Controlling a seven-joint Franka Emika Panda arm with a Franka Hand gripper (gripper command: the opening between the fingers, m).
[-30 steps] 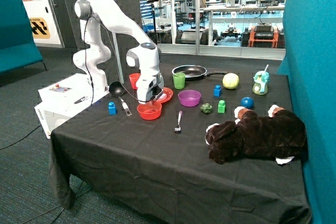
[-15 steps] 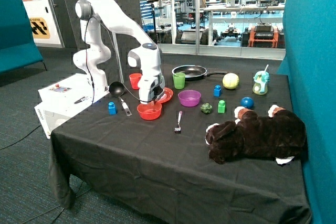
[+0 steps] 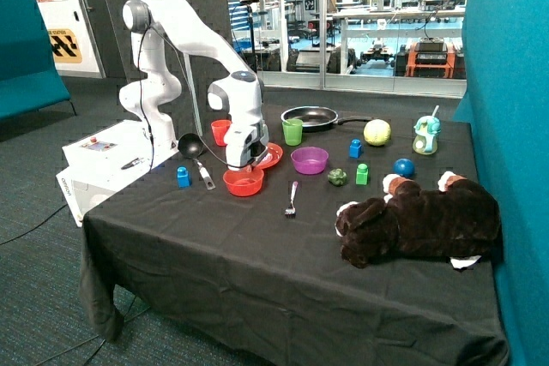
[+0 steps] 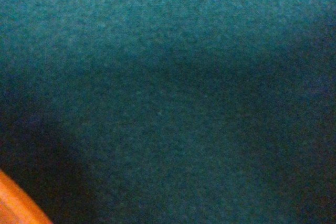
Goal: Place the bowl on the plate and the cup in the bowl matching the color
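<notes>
The red-orange bowl (image 3: 244,182) sits on the black cloth in front of the red plate (image 3: 272,157). The red cup (image 3: 220,131) stands behind the arm, beside the black ladle. My gripper (image 3: 244,164) hangs low, right over the far rim of the bowl, between bowl and plate. The arm hides part of the plate. The wrist view shows only dark cloth close up and a curved orange edge (image 4: 14,208) in one corner; I cannot tell whether it is the bowl or the plate.
A purple bowl (image 3: 309,160), green cup (image 3: 292,131) and black frying pan (image 3: 310,117) stand past the plate. A ladle (image 3: 194,153), blue block (image 3: 183,177) and fork (image 3: 292,199) lie near the bowl. A plush dog (image 3: 416,220) fills the right side.
The gripper has not moved. The bowl, plate and cup have not moved.
</notes>
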